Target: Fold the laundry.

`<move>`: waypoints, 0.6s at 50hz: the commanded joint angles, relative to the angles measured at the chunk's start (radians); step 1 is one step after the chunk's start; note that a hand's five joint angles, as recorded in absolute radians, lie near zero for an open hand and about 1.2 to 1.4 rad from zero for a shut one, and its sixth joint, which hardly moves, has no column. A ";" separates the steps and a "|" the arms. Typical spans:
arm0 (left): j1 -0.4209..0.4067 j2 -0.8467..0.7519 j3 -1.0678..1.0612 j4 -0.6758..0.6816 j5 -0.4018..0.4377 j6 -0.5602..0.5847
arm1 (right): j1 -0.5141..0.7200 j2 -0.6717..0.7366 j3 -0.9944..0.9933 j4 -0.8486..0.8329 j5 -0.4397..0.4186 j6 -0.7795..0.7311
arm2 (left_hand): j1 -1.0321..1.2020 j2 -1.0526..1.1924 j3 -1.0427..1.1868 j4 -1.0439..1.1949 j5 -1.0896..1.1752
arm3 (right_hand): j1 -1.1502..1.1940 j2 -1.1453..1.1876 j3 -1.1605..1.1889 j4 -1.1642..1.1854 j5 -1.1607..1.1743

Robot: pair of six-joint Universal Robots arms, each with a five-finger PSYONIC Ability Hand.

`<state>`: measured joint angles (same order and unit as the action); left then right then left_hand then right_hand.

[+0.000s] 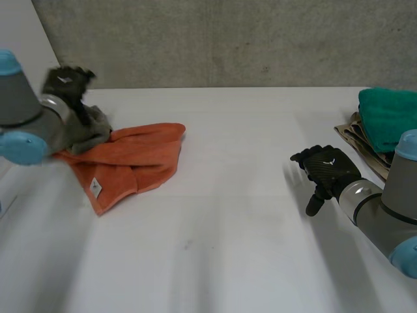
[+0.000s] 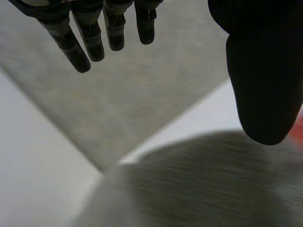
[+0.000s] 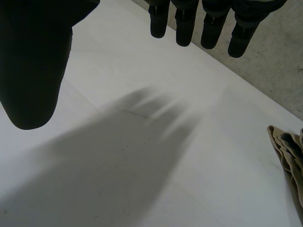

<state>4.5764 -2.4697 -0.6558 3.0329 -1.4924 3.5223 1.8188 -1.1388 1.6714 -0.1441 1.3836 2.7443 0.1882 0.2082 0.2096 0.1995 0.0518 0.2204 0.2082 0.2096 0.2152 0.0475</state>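
An orange towel (image 1: 133, 156) lies crumpled at the table's left, with a white label (image 1: 96, 188) near its front corner. A grey cloth (image 1: 91, 134) rests on the towel's left end, below my left wrist. My left hand (image 1: 68, 81) is raised above and behind that cloth and holds nothing. In the left wrist view its fingers (image 2: 90, 42) are straight and the thumb (image 2: 262, 71) stands apart, with the grey cloth (image 2: 199, 189) below. My right hand (image 1: 329, 169) hovers open over bare table at the right, its fingers (image 3: 189, 23) spread.
At the right edge of the table a teal cloth (image 1: 391, 117) lies on a stack of folded beige cloths (image 1: 355, 134), just behind my right arm. The beige stack (image 3: 289, 161) lies to the right of my right hand. A grey wall runs behind the table.
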 commanded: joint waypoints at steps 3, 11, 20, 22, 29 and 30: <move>-0.112 -0.024 -0.142 -0.003 0.078 0.141 | 0.002 0.001 0.004 0.000 0.000 -0.002 | -0.014 -0.034 -0.035 -0.025 -0.052 | -0.046 -0.034 -0.035 -0.041 -0.048; -0.145 -0.135 -0.010 -0.040 0.044 0.196 | -0.004 0.002 0.008 0.000 0.000 -0.012 | 0.063 0.043 0.042 0.052 0.025 | -0.046 -0.034 -0.035 -0.041 -0.048; -0.182 -0.179 0.090 -0.149 0.024 0.234 | -0.019 -0.001 0.008 0.000 0.000 -0.018 | 1.202 1.182 1.181 1.191 1.164 | -0.046 -0.034 -0.035 -0.041 -0.048; -0.186 -0.163 0.096 -0.167 0.014 0.230 | -0.021 -0.002 0.008 0.000 0.000 -0.018 | 1.208 1.188 1.187 1.197 1.170 | -0.046 -0.034 -0.035 -0.041 -0.048; -0.263 0.073 0.035 -0.198 -0.055 0.055 | -0.024 -0.013 0.008 0.000 0.000 -0.020 | 1.208 1.188 1.187 1.197 1.170 | -0.046 -0.034 -0.035 -0.041 -0.048; -0.277 0.106 0.025 -0.195 -0.055 0.026 | -0.024 -0.015 0.008 0.000 0.000 -0.020 | 1.208 1.188 1.187 1.197 1.170 | -0.046 -0.034 -0.035 -0.041 -0.048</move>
<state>4.3660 -2.5572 -0.5726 2.8433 -1.5137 3.7068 1.7963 -1.1457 1.6799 -0.1442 1.3837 2.7242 1.1517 1.1936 1.1858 1.1937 0.9528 0.2204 0.2082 0.2096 0.2152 0.0476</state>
